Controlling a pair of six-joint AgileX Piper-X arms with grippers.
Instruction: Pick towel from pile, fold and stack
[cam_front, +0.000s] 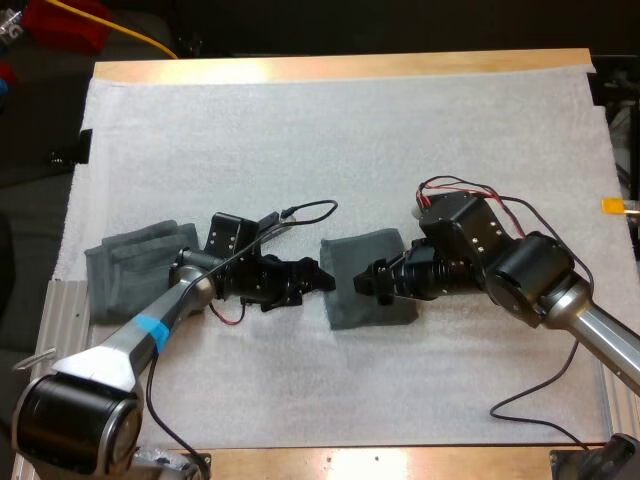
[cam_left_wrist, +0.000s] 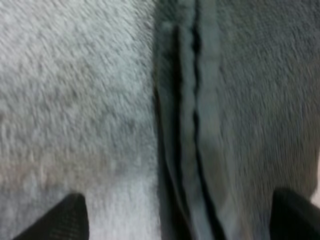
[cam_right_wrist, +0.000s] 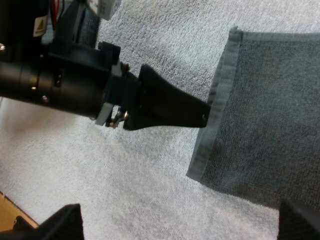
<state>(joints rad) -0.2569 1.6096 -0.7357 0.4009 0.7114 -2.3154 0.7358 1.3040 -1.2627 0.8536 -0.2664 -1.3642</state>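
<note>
**Item.** The folded towel lies flat at the middle of the white mat, between the two grippers.

**Handling.** We judge it light, soft and limp. It will sag when lifted, and its layers may slide apart unless they are caught together. The left wrist view shows the stacked layers along the edge facing that arm. That hemmed edge, or a corner, looks the soundest place to take hold, with the pinch set deep enough to take in every layer.

**Grippers.** The left gripper is at that edge with its jaws spread, one finger over the mat and the other over the cloth, clamping nothing. The right gripper is raised high over the same towel, jaws likewise apart and holding nothing.

**Count.**
- One folded towel at centre.
- One looser heap of towel at the mat's left side, well apart and partly under the left arm. We cannot tell how many towels it holds.
- Two grippers, one mat, one wooden table.
</note>
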